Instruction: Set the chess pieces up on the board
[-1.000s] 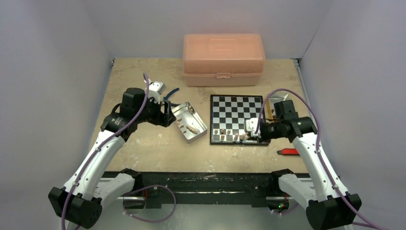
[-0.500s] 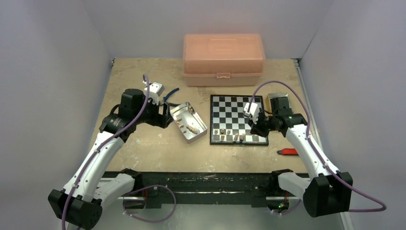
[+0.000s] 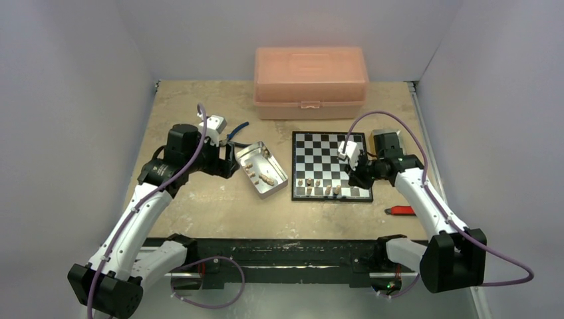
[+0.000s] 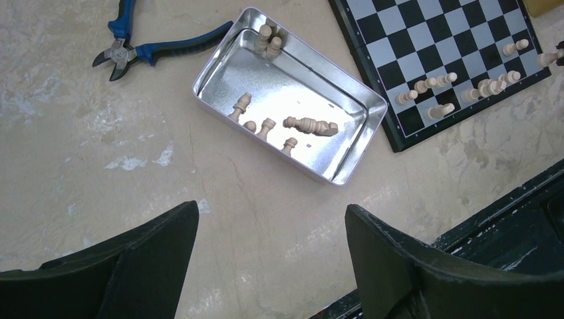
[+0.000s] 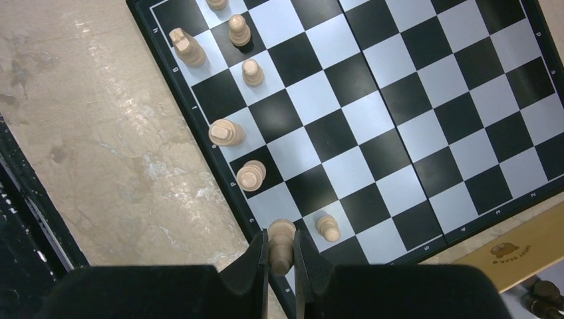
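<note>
The board [image 3: 326,149] lies right of centre, with several light tan chess pieces [image 5: 227,132] standing on its near two rows. My right gripper [image 5: 281,234] is shut on one tan chess piece [image 5: 281,244], over the board's near edge beside a small pawn [image 5: 327,227]. In the top view the right gripper [image 3: 357,178] is at the board's near right corner. My left gripper [image 4: 271,212] hangs open over bare table, nothing between its fingers, just short of the metal tin [image 4: 292,86]. Several more tan pieces [image 4: 311,124] lie in the tin.
A large pink box [image 3: 310,81] stands behind the board. Blue-handled cutters [image 4: 153,48] lie behind the tin. A tan wooden box [image 5: 512,249] sits against the board's right side. A small red tool [image 3: 401,211] lies near the right front.
My right gripper has come down to the board's near right corner, still shut on the piece. My left gripper has opened a little wider.
</note>
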### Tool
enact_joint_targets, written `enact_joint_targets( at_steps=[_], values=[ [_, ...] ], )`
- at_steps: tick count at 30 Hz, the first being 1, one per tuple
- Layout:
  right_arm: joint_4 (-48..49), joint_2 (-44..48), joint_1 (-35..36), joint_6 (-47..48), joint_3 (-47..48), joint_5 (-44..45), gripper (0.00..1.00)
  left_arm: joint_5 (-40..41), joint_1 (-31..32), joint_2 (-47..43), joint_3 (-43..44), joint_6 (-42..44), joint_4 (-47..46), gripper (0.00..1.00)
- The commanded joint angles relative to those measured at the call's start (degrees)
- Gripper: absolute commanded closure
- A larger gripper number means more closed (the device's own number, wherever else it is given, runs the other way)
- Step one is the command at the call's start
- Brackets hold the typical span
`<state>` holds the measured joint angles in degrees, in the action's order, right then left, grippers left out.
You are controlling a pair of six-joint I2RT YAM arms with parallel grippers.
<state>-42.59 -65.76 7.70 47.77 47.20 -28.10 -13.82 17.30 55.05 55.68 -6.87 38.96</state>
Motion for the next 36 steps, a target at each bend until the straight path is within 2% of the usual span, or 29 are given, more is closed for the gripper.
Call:
enact_joint_targets(
  at_steps=[1, 3, 12, 21, 36],
  values=[
    [-1.07, -0.30, -0.32, 2.68, 0.00, -2.43, 1.00, -0.06, -0.42, -0.62, -0.22, 0.43, -0.68, 0.19],
    [-1.47, -0.93, -0.27, 10.15, -0.01, -1.92, 0.99, -0.06, -0.42, -0.64, -0.22, 0.50, -0.67, 0.19],
    [-1.40, -3.14, -0.18, 13.36, -0.63, -4.43, 0.99, -0.48, -0.56, -0.38, -0.21, 0.52, -0.75, 0.19],
    [-0.44, -4.99, 0.09, 13.51, -1.98, -5.14, 0.97, -1.64, -0.95, -0.20, -0.22, 0.45, -0.90, 0.19],
    [4.87, -7.39, 2.21, 8.94, -3.34, -0.90, 0.93, -2.02, -0.95, -0.20, -0.30, 0.45, -0.88, 0.19]
  ],
)
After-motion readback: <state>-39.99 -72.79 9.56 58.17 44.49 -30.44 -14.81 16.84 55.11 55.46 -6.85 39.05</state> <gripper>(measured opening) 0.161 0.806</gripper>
